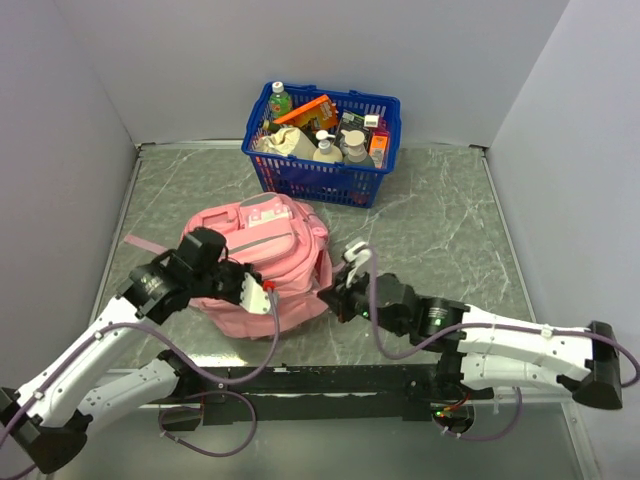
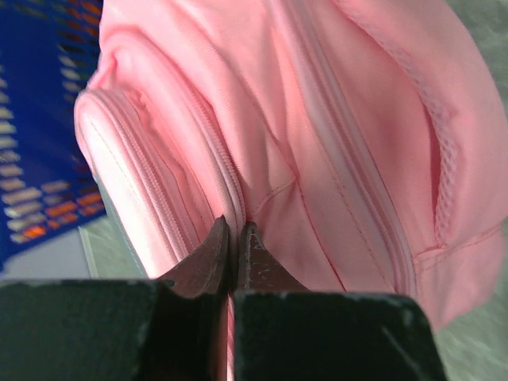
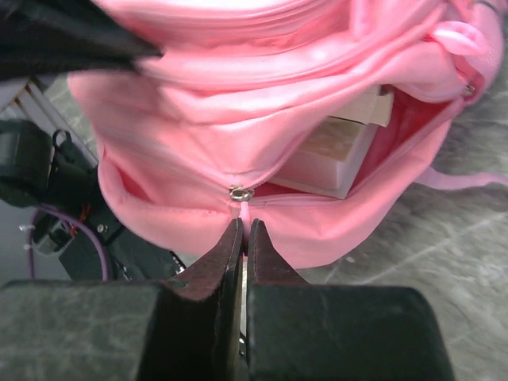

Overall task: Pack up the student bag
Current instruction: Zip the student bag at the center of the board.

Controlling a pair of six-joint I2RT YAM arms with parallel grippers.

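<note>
Holding the bag (image 1: 265, 240) from both sides on the table (image 1: 450, 230)
Our left gripper (image 2: 236, 230) is pinched shut on bag fabric; our right gripper (image 3: 244, 226) is clamped on the zip pull (image 3: 244, 211) at its tips, a pale book (image 3: 333, 151) showing in the open mouth beyond

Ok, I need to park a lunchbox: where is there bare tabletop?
The widest bare table lies right of the student bag, between the blue basket and the right arm. A smaller patch sits in the far left corner, beside the basket. The near middle is crowded: left pincer and right pincer clamp the bag.
</note>
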